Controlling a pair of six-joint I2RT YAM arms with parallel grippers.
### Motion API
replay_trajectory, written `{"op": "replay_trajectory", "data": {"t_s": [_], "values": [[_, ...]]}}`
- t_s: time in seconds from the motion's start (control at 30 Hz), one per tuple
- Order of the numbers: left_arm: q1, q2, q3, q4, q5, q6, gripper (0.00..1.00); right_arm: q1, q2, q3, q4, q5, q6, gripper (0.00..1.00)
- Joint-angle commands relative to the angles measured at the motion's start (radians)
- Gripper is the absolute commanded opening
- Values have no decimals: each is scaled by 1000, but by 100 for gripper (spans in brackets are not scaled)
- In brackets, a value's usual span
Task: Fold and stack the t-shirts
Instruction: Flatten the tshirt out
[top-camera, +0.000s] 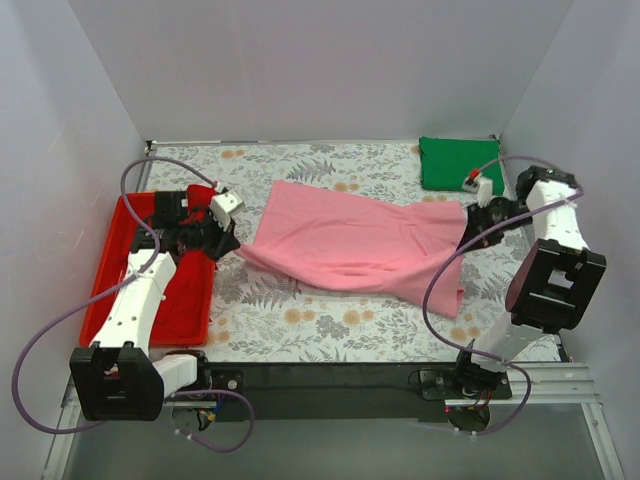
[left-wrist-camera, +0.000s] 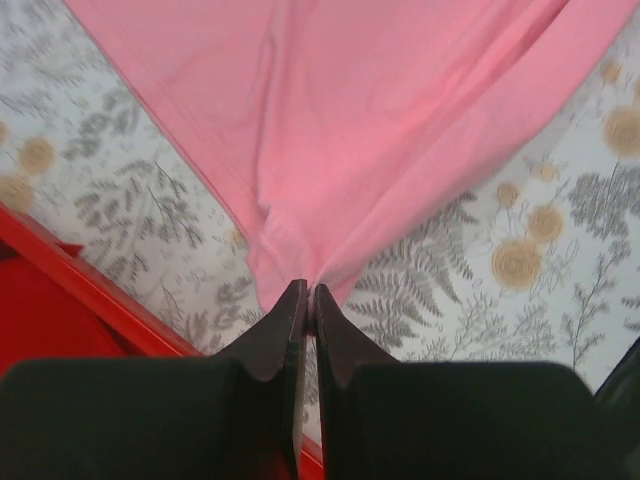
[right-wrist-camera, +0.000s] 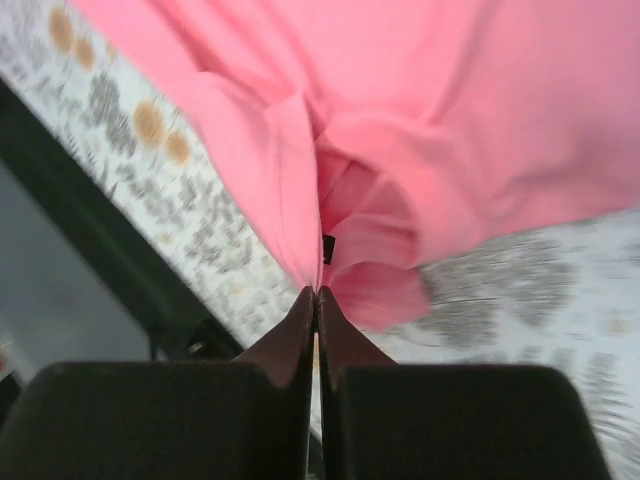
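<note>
Top view: pink t-shirt stretched across the middle of the floral table; green t-shirt folded at the far right corner; red tray on the left. Left wrist: left gripper pinched on a pink corner, near the tray edge. Right wrist: right gripper clamped on bunched pink fabric.

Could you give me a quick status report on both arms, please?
Left gripper and right gripper shut on pink t-shirt, stretched between them. Green t-shirt folded, far right. Nothing blocking.

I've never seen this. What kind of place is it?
Probably a robot test booth: white walls around a flowery table, left gripper and right gripper pinching a pink t-shirt.
</note>
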Motion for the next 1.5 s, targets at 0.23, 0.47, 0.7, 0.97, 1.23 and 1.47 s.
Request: {"op": "replay_trajectory", "data": {"t_s": [0.23, 0.47, 0.7, 0.97, 1.23, 1.47], "values": [[0, 119, 456, 187, 68, -426, 0, -86, 18, 796, 31, -227, 49, 1], [0, 162, 733, 302, 4, -586, 0, -118, -141, 876, 434, -97, 226, 1], [-2, 6, 706, 369, 132, -608, 0, -121, -509, 553, 893, 112, 311, 1], [-3, -244, 680, 408, 57, -583, 0, -121, -696, 551, 1048, 277, 400, 1], [-3, -395, 631, 354, -15, -546, 0, -121, -747, 608, 1090, 325, 339, 1], [-3, -372, 593, 342, -168, -526, 0, -119, -723, 552, 1084, 239, 328, 1]]}}
